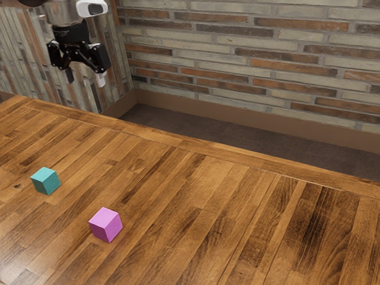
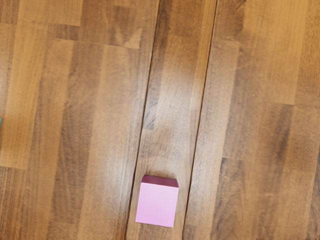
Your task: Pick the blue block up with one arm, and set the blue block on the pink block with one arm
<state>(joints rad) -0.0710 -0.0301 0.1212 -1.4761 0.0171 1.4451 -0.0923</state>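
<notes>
The gripper (image 1: 86,80) hangs high above the tabletop's (image 1: 237,225) far edge, toward the exterior view's left. Its fingers (image 1: 70,75) are spread apart and empty, so nothing has been picked up yet. The blue block (image 1: 46,180), teal in shade, sits flat on the tabletop near the edge at the exterior view's left. The pink block (image 1: 105,224) rests close by, nearer the tabletop's front edge, with bare wood between the two. In the wrist view the pink block (image 2: 157,202) is in plain sight, while the blue block (image 2: 1,122) is only a thin sliver at the frame's border. The first risk, then, is probably that the hand descends on the wrong cube. It needs to move sideways over the blue one before it goes down. Both blocks sit in line with the plank lines. If the fingers are not turned to match the blue block's faces, they could land on its corners and spin it or push it away. Coming down off-centre could knock the block toward its neighbour or toward the nearby tabletop edge. Later, when stacking, the top of the pink block is a small target. A release that is off-centre or too high would likely let the blue block tip off, and a clumsy approach could also shove the pink block aside.
</notes>
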